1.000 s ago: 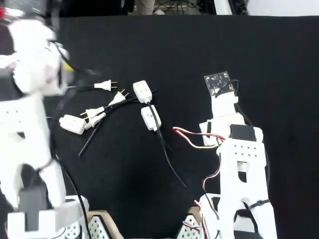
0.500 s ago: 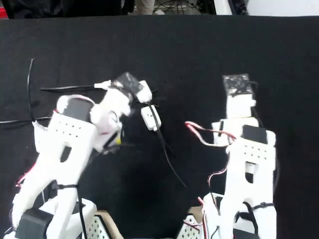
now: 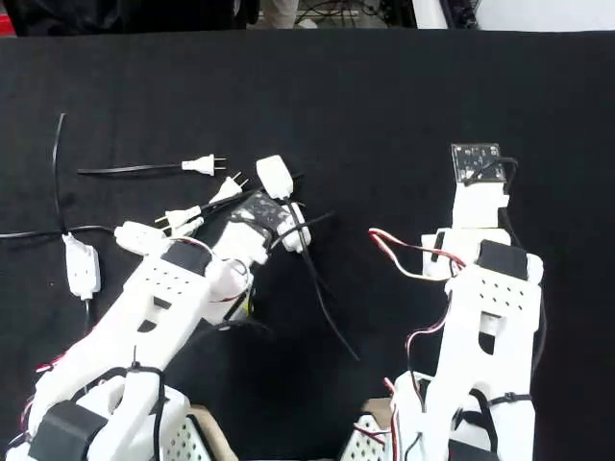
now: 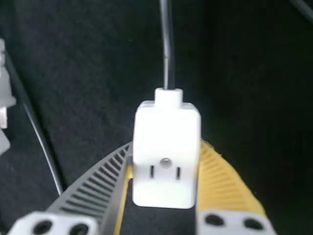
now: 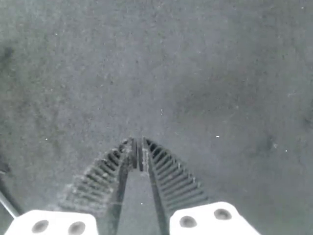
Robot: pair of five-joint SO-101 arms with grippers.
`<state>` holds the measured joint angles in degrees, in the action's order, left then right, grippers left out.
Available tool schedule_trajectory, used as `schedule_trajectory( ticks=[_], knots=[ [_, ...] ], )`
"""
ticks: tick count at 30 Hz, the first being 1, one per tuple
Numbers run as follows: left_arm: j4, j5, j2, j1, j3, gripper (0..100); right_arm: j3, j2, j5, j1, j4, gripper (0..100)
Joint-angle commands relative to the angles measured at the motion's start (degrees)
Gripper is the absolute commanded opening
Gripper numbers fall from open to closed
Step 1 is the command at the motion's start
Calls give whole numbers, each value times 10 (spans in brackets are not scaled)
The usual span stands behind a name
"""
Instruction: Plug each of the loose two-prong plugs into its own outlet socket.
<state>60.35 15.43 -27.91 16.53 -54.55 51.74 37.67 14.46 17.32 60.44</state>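
- A white outlet socket sits near the middle of the black worktop. Its two slots are empty and its black cord runs off behind it.
- The left claw is spread to the socket's width and closed on it, with the grey finger against one side and the yellow finger against the other.
- A second socket sits just beyond the held one. A third socket and a fourth socket lie toward the left arm's side of the worktop, apart from each other.
- Four two-prong plugs lie loose, each with bare prongs. The far plug lies alone, and the middle plug is near the second socket. A pair of plugs lies side by side just beside the third socket.
- The right claw is closed tight on nothing, over bare worktop well apart from the cords.
- Judged from this, one plug is seated and the other pairings are left to do. The job looks to be already under way, securing a socket.
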Motion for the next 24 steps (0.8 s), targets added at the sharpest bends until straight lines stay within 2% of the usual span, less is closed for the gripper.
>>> schedule_trajectory(
  ticks=[1, 9, 17, 21, 24],
  knots=[
    [-4, -4, -16, -28, 10, 270, -35, 0, -4, 8, 4, 18],
    [84, -4, -16, -85, 87, 290, -34, 0, -4, 8, 4, 18],
    [95, -4, -16, -177, 124, 288, -34, 0, -4, 8, 2, 18],
    [84, -8, -16, -131, 97, 288, -33, 0, -4, -8, 2, 18],
    [31, -44, -16, -104, 59, 288, -32, 0, -4, -18, 4, 18]
  ],
)
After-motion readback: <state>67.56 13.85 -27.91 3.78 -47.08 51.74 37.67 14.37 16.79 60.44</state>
